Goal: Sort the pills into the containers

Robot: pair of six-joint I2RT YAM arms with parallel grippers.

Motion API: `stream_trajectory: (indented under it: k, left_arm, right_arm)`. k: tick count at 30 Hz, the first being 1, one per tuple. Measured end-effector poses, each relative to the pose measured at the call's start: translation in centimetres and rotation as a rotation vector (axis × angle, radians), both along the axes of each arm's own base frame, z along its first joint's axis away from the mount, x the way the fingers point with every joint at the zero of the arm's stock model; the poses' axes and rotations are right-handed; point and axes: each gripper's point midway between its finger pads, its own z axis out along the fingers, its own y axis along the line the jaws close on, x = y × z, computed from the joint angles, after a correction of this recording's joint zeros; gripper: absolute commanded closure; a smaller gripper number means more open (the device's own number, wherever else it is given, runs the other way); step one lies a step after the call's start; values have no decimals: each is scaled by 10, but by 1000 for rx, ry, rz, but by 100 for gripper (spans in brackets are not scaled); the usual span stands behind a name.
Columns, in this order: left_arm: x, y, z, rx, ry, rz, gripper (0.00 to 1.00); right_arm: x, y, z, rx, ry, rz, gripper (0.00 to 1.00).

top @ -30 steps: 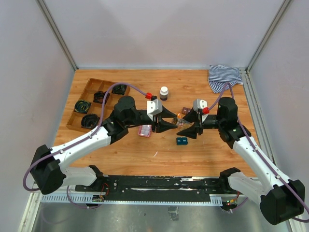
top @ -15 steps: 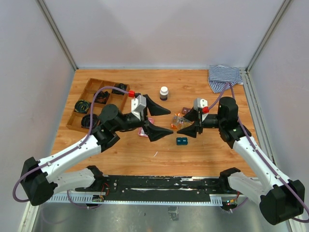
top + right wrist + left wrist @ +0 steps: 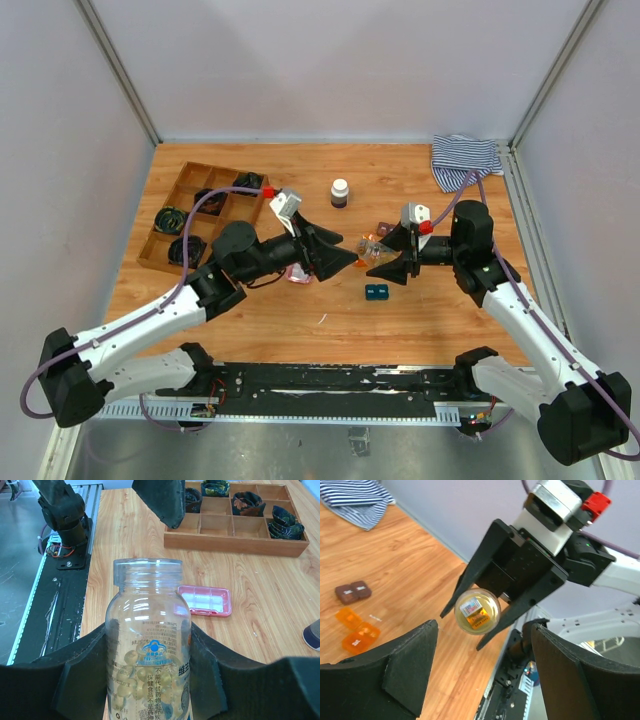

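Observation:
My right gripper (image 3: 148, 647) is shut on a clear pill bottle (image 3: 147, 630) with a clear cap, half full of yellow pills. It lies level, its mouth facing my left gripper (image 3: 345, 255). In the left wrist view the bottle (image 3: 477, 611) shows end-on just past my open left gripper (image 3: 482, 672), which holds nothing. On the table lie the pink container (image 3: 205, 600), the orange container (image 3: 357, 630), the brown container (image 3: 352, 591) and the teal container (image 3: 377, 292). The left arm partly covers the pink container (image 3: 299, 272).
A wooden compartment tray (image 3: 190, 215) with black coils stands at the back left. A small dark bottle with a white cap (image 3: 340, 193) stands behind the grippers. A striped cloth (image 3: 465, 155) lies in the back right corner.
My left gripper, shut at the bottle's mouth a second ago, opened wide and drew back left. It has since turned, come back toward the bottle and narrowed a little. The right arm stayed still.

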Motion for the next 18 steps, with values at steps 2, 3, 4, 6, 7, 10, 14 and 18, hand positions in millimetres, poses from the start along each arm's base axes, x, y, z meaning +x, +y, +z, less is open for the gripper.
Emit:
stream_trajectory:
  k: [2,3,4,6,7,10,14,18]
  left_arm:
    - [4,-2,-1,31,13,38,20]
    - [6,-4,-1,51,19,56,21]
    - [7,-7,0,69,19,67,21]
    - [8,-12,1,100,20,82,22]
    - [9,-15,2,114,17,89,22]
    - [13,-20,1,154,12,107,23]
    - [15,-26,-4,201,12,112,24]
    - [16,-31,-10,236,17,106,32]
  right_arm:
    - [0,0,0,0,0,-1,99]
    - [0,0,0,0,0,-1,99]
    - [0,0,0,0,1,-1,99]
    - [1,0,-1,-1,1,-2,99]
    - [1,0,-1,-1,2,-2,99]
    - [1,0,-1,-1,2,-2,99]
    - [1,0,-1,-1,1,-2,100]
    - [1,0,-1,-1,1,-2,99]
